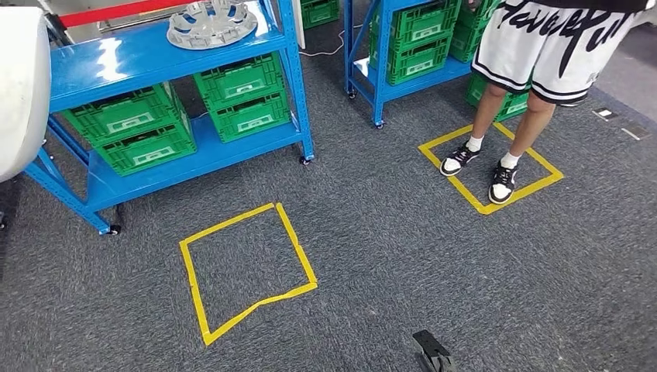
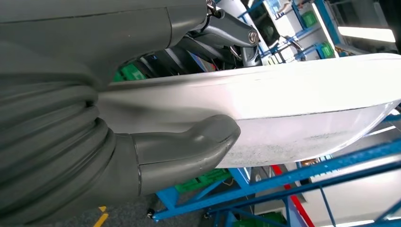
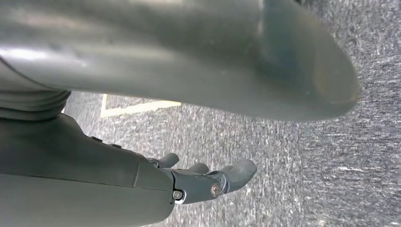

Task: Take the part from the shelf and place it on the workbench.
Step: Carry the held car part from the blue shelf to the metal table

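A large white curved part [image 1: 19,85] shows at the far left of the head view, raised in front of the blue shelf [image 1: 155,54]. In the left wrist view my left hand [image 2: 94,118] grips this white part [image 2: 293,99], with the thumb [image 2: 194,144] pressed under its edge and the darker fingers over the other side. My right hand [image 3: 118,175] hangs above the grey carpet and holds nothing; its fingers [image 3: 227,177] are spread and slightly curled.
A silver wheel cover [image 1: 211,22] lies on the shelf's top level, with green crates [image 1: 132,128] below. A second blue rack [image 1: 403,46] stands behind. A person [image 1: 534,70] stands in a yellow taped square [image 1: 490,167]. Another taped square [image 1: 246,267] marks the carpet.
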`<control>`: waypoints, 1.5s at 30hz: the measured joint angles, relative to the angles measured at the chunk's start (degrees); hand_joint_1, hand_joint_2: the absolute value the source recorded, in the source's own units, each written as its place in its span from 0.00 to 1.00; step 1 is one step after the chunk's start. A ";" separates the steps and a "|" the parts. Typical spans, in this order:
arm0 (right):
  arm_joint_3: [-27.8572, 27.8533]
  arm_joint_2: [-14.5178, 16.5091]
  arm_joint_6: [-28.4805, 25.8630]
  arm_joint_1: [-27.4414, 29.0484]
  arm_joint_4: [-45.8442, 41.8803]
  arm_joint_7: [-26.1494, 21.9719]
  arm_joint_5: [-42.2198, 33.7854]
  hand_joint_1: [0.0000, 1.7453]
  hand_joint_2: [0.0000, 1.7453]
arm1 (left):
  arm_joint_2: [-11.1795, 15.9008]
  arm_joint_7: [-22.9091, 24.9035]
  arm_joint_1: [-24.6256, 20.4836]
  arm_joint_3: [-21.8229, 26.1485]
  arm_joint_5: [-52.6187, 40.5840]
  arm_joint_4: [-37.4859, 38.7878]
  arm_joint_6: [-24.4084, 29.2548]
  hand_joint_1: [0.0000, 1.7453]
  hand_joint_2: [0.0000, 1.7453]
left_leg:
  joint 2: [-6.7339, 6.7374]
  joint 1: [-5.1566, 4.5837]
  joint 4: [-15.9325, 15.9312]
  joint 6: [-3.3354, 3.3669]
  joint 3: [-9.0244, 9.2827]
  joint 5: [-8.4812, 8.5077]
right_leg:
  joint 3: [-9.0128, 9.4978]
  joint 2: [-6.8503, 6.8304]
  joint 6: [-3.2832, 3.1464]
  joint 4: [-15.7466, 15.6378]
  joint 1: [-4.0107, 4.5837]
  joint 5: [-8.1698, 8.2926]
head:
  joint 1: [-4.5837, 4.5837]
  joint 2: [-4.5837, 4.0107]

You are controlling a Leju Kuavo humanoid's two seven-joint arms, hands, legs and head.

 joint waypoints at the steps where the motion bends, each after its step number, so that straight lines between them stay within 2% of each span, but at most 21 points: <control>1: 0.00 0.00 0.00 -0.02 0.00 0.01 0.03 0.00 0.00 | 0.03 0.01 -0.03 -0.02 0.01 -0.06 0.00 1.00 1.00 | 0.45 -0.46 -3.16 0.72 2.49 0.98 | 0.00 -0.57 -0.01 -0.02 0.20 0.01 | 0.01 0.00; 4: 0.02 0.05 -0.04 -0.07 0.02 -0.01 0.08 0.00 0.00 | 0.13 -0.01 -0.35 -0.04 0.02 -0.47 0.00 1.00 1.00 | 3.40 -2.16 -12.10 2.43 8.40 2.26 | 0.20 -2.19 0.30 -0.34 0.56 0.08 | 0.05 0.00; 7: 0.03 0.07 -0.09 -0.21 0.02 0.00 0.10 0.00 0.00 | 0.48 0.00 -0.39 -0.06 0.02 -0.59 0.00 1.00 1.00 | 2.46 -2.42 -13.54 2.43 8.94 2.65 | 0.69 -3.54 1.25 -0.96 0.56 0.16 | 0.09 0.00; 9: 0.08 0.09 -0.03 -0.29 0.03 -0.01 0.12 0.00 0.00 | 0.62 -0.02 -0.42 -0.08 0.02 -0.65 0.00 1.00 1.00 | 1.40 -2.04 -14.62 2.70 9.35 3.29 | 0.38 -1.93 1.83 0.12 0.54 -0.87 | 0.17 0.00; 11: 0.19 0.08 0.05 -0.15 0.04 -0.01 0.19 0.00 0.00 | 0.38 -0.02 -0.50 -0.10 0.02 -0.67 0.00 1.00 1.00 | 0.37 -1.92 -15.20 3.10 9.48 3.71 | -2.01 1.01 2.00 5.23 0.54 -3.69 | 0.28 0.00; 14: 0.26 -0.01 0.07 0.13 0.04 0.01 0.25 0.00 0.00 | 0.03 0.02 -0.15 -0.13 0.02 -0.54 0.00 1.00 1.00 | -1.69 -2.03 -14.93 3.37 9.09 3.80 | -6.01 2.46 2.02 12.92 0.68 -5.98 | 0.33 0.00; 15: 0.27 -0.02 0.07 0.12 0.04 0.01 0.25 0.00 0.00 | -0.02 0.03 -0.05 -0.14 0.02 -0.48 0.00 1.00 1.00 | -2.42 -2.02 -14.73 3.36 8.98 3.79 | -5.86 2.59 2.04 12.25 0.66 -4.87 | 0.33 0.00; 18: 0.36 -0.03 0.07 -0.02 0.04 0.00 0.25 0.00 0.00 | -0.07 0.03 -0.08 -0.18 0.02 -0.39 0.00 1.00 1.00 | -4.46 -1.95 -13.62 2.87 8.37 3.55 | -1.59 4.88 1.91 2.78 0.32 -0.09 | 0.33 0.00; 20: 0.39 -0.03 0.07 -0.04 0.04 0.00 0.25 0.00 0.00 | -0.04 0.03 -0.17 -0.19 0.02 -0.40 0.00 1.00 1.00 | -5.47 -1.99 -13.05 2.22 7.70 3.56 | -0.15 6.24 1.60 -0.43 0.16 0.42 | 0.30 0.00; 22: 0.40 -0.02 0.07 -0.02 0.05 0.01 0.27 0.00 0.00 | 0.14 0.03 -0.17 -0.20 0.03 -0.42 0.00 1.00 1.00 | -6.55 -1.85 -13.20 1.46 7.27 3.98 | -0.08 5.33 1.04 -0.65 0.24 0.57 | 0.33 0.00; 25: 0.42 0.03 0.03 -0.19 0.11 -0.01 0.29 0.00 0.00 | 0.68 -0.05 -0.01 -0.22 0.09 -0.45 0.00 1.00 1.00 | -3.99 -1.83 -10.59 0.45 5.88 2.65 | 0.29 3.58 -0.02 -1.30 0.03 1.08 | -0.14 0.00; 27: 0.42 0.00 0.02 -0.07 0.13 0.00 0.26 0.00 0.00 | 0.83 -0.12 0.13 -0.25 0.17 -0.48 0.00 1.00 1.00 | -1.21 -1.56 -4.60 -0.24 3.19 -0.45 | 0.39 2.48 -0.32 -1.45 0.02 1.14 | -0.60 0.00; 29: 0.42 0.00 0.01 0.06 0.13 0.02 0.25 0.00 0.00 | 0.91 -0.17 0.65 -0.27 0.25 -0.51 0.00 1.00 1.00 | -0.47 -1.04 0.56 -0.77 0.78 -2.28 | 0.40 1.16 -0.34 -1.44 -0.03 1.06 | -0.65 0.00; 31: 0.42 0.01 0.00 0.03 0.13 0.09 0.32 0.00 0.00 | 1.25 -0.23 1.32 -0.27 0.44 -0.80 0.01 1.00 1.00 | 0.02 -0.66 -1.23 -1.09 1.87 -0.51 | 0.50 -0.13 -0.16 -1.44 -0.14 0.91 | -0.65 0.00; 33: 0.42 0.01 0.00 0.01 0.13 0.15 0.46 0.00 0.00 | 1.89 -0.39 1.90 -0.27 0.80 -1.70 0.03 1.00 1.00 | 2.09 -0.79 -8.46 -1.15 5.84 2.41 | 0.78 -1.27 0.31 -1.45 -0.12 0.64 | -0.69 0.00; 35: 0.44 -0.01 0.00 0.03 0.13 0.06 0.62 0.00 0.00 | 2.53 -0.56 2.64 -0.19 1.16 -2.89 0.11 1.00 1.00 | 3.54 -1.30 -13.09 -0.42 8.25 3.43 | 1.13 -2.32 1.08 -1.59 0.13 0.40 | -0.73 0.00; 38: 0.52 0.04 0.00 -0.06 0.13 -0.22 0.79 0.00 0.00 | 3.68 -0.55 4.08 0.12 1.39 -4.24 0.20 1.00 1.00 | 2.04 -1.58 -13.94 1.11 8.42 3.52 | 1.74 -3.58 2.28 -2.14 0.17 0.23 | -0.64 0.00; 40: 0.63 0.08 0.02 -0.20 0.13 -0.19 0.82 0.00 0.00 | 4.08 -0.44 4.30 0.38 1.36 -4.88 0.20 1.00 1.00 | 0.85 -1.41 -14.35 2.01 8.55 3.79 | 0.96 -1.46 2.68 -0.13 0.05 -1.23 | -0.47 0.00; 42: 0.72 0.09 0.04 -0.12 0.13 0.02 0.74 0.00 0.00 | 3.79 -0.41 4.07 0.55 1.09 -5.05 0.20 1.00 1.00 | -0.36 -1.44 -14.50 2.73 8.58 3.87 | -2.13 1.57 2.53 6.19 0.23 -4.38 | -0.23 0.00; 44: 0.73 0.09 0.04 0.03 0.13 0.20 0.62 0.00 0.00 | 3.21 -0.44 4.06 0.60 0.67 -4.79 0.17 1.00 1.00 | -1.84 -1.70 -14.46 3.10 8.54 3.84 | -5.67 2.41 2.25 12.56 0.60 -6.31 | -0.14 0.00; 45: 0.72 0.09 0.04 0.03 0.13 0.27 0.57 0.00 0.00 | 2.91 -0.47 4.12 0.60 0.50 -4.65 0.17 1.00 1.00 | -2.65 -1.82 -14.39 3.16 8.54 3.84 | -6.39 2.55 2.06 13.33 0.76 -5.81 | -0.13 0.00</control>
